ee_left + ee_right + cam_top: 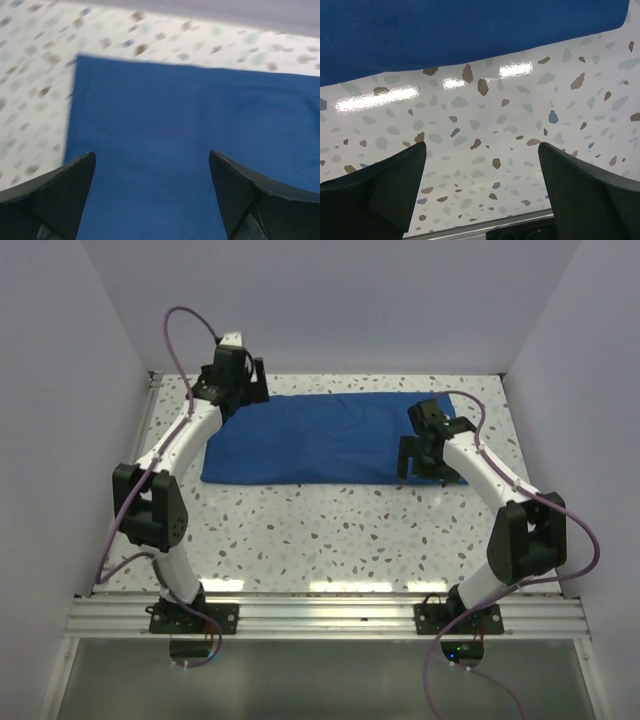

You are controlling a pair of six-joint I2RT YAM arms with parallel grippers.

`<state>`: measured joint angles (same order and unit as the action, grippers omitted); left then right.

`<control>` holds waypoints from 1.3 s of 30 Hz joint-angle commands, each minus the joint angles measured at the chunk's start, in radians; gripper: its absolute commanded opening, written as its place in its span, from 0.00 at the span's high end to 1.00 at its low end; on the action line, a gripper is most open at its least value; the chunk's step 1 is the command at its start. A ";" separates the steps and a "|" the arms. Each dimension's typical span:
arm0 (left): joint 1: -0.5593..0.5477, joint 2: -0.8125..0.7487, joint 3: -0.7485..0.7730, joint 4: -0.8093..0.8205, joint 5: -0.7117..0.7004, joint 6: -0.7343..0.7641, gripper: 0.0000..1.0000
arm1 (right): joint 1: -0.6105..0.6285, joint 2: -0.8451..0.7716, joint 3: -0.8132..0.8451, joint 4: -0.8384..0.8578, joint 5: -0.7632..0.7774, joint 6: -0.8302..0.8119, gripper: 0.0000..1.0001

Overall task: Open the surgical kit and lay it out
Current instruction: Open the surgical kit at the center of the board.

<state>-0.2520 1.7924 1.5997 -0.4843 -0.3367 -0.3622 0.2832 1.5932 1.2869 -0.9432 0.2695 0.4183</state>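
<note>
**Across the far half of the table (330, 530): wrap (330, 438) lying folded flat**

Over the wrap's far-left corner, left gripper (152, 160), fingers spread wide, nothing between them but blue cloth below. Down at the near-right end, right gripper (482, 150), also wide apart, hanging above bare speckled table just beside the blue edge. Gripping nothing either. Long side of the wrap running left to right, well back from both arm bases.
</note>
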 commanded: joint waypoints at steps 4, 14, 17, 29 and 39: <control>-0.013 0.269 0.276 0.351 0.729 0.215 0.03 | 0.002 -0.087 -0.024 0.046 -0.072 0.004 0.01; -0.021 0.714 0.640 0.676 1.125 -0.075 0.02 | 0.007 -0.228 -0.106 -0.045 -0.113 0.020 0.01; -0.049 0.807 0.749 0.685 1.151 -0.083 0.01 | 0.007 -0.257 -0.146 -0.057 -0.099 0.020 0.01; -0.127 0.877 0.735 0.642 1.032 0.040 0.01 | 0.008 -0.259 -0.172 -0.057 -0.098 0.059 0.01; -0.119 0.918 0.760 0.573 0.815 0.118 0.00 | 0.008 -0.228 -0.159 -0.037 -0.139 0.073 0.01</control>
<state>-0.3870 2.6831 2.3260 0.1226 0.5514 -0.2989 0.2878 1.3548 1.0946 -0.9855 0.1600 0.4789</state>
